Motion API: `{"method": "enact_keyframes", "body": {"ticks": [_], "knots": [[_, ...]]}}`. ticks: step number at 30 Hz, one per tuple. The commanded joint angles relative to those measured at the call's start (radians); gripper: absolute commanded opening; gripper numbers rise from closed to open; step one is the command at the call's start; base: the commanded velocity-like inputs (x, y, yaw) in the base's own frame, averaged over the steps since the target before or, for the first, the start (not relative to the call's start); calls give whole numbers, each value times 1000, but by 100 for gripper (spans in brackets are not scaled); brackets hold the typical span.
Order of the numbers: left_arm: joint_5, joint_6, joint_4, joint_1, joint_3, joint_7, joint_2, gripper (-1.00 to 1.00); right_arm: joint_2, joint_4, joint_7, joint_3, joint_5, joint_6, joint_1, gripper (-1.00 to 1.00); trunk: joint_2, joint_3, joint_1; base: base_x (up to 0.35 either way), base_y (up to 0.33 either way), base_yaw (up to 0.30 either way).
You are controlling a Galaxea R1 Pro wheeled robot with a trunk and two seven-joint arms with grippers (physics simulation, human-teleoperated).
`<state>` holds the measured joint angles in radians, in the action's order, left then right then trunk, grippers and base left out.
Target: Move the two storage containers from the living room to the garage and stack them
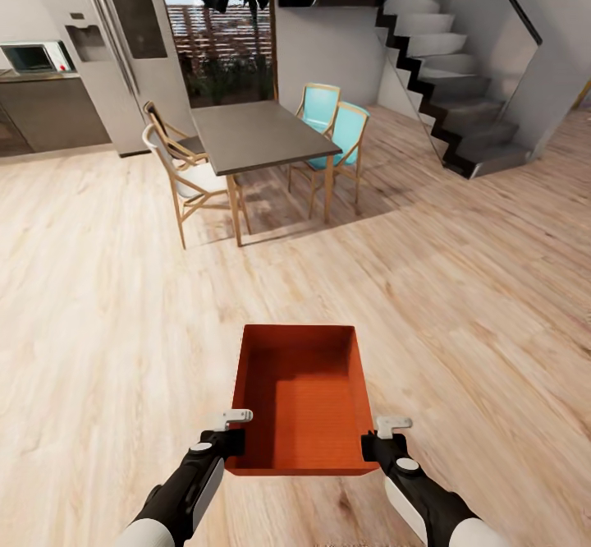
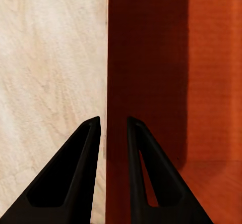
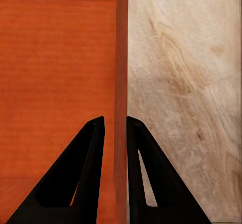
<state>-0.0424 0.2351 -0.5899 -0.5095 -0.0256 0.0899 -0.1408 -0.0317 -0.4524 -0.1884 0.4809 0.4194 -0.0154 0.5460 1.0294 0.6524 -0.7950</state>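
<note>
Storage container (image 1: 300,399) between both tools.

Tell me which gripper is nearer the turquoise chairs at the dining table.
Right. The right gripper clamps the storage container's right wall, on the same side as the turquoise chairs; the left gripper clamps the left wall, farther from them.

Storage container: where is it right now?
In the head view the storage container is low and central, held between the left gripper and right gripper, above the wood-plank floor.
</note>
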Motion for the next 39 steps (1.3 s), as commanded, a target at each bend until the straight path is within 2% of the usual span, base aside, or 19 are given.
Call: {"method": "enact_keyframes", "body": {"ticks": [1,39], "knots": [[5,6,-2,0,9,-16,1,-100,-34,-2,-2,8,15,-2,2,-100,1,1,0,0,0,-264],[6,6,-2,0,9,-16,1,-100,-36,-2,-2,8,15,-2,2,-100,1,28,0,0,0,-264]]}}
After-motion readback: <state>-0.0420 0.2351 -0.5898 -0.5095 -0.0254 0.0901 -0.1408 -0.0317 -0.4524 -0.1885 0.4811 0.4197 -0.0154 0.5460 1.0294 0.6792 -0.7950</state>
